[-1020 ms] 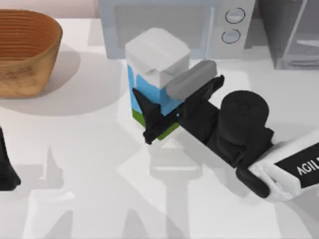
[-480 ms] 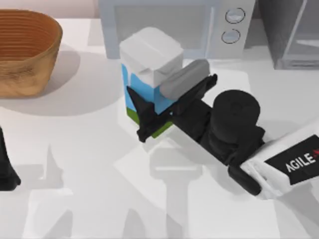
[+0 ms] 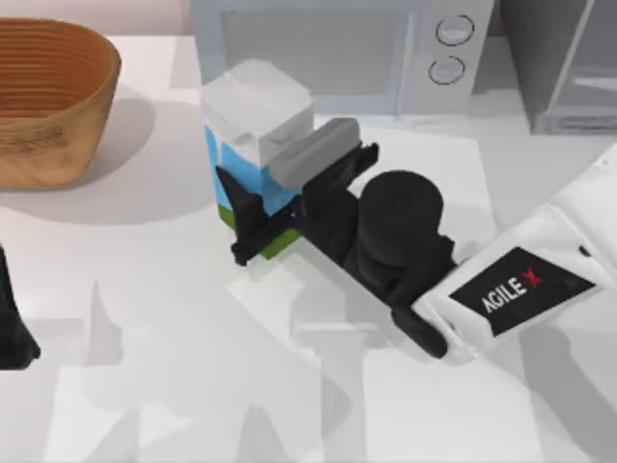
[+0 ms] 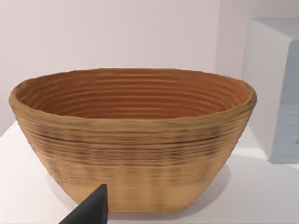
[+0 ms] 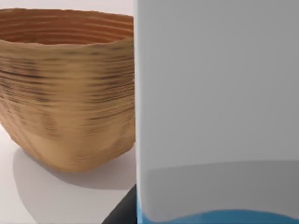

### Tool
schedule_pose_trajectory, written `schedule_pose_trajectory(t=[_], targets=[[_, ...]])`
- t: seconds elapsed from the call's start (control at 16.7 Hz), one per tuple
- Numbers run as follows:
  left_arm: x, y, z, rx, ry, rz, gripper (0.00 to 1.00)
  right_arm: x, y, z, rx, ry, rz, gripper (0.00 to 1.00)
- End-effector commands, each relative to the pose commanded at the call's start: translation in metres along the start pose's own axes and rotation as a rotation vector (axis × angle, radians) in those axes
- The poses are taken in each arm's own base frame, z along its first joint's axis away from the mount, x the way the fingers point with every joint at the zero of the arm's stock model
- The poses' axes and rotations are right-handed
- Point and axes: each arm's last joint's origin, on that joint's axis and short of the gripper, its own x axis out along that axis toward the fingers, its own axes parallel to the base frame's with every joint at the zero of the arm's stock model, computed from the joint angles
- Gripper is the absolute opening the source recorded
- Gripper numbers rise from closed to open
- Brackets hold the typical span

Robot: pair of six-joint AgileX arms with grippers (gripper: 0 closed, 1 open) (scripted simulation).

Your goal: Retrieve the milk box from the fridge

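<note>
From the top view, the right end effector (image 3: 275, 207) is clamped on the milk box (image 3: 253, 145), one finger on each side of its blue lower body, so the carton stays upright. The milk box is out in front of the microwave (image 3: 337, 48), well apart from the fridge (image 3: 564, 63) at the desk's (image 3: 145, 318) far right corner, which suggests the retrieval is largely done and the carton is being carried leftward toward the wicker basket (image 3: 53, 101). The left end effector (image 3: 12, 333) sits parked at the desk's left edge, out of the way; whether its fingers are apart cannot be told.

In the left wrist view, the basket (image 4: 133, 140) stands open and unoccupied on the desk, with a dark fingertip (image 4: 91, 210) in the foreground.

In the right wrist view, the milk box (image 5: 217, 107) sits very close to the camera because it is held between the fingers, with the basket (image 5: 65, 93) behind it, apart from it.
</note>
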Motion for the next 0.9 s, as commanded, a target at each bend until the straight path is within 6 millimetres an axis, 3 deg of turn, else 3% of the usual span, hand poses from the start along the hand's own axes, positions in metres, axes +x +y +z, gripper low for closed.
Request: schedule_pose_trajectory(t=[0.12,0.9], targets=[[0.0000,0.0000,0.0000,0.000,0.000,0.000,1.00,0.0000,0.0000,0.0000,0.000,0.000,0.000,0.00],[0.0000,0.0000,0.0000,0.000,0.000,0.000,1.00,0.0000,0.0000,0.0000,0.000,0.000,0.000,0.98]])
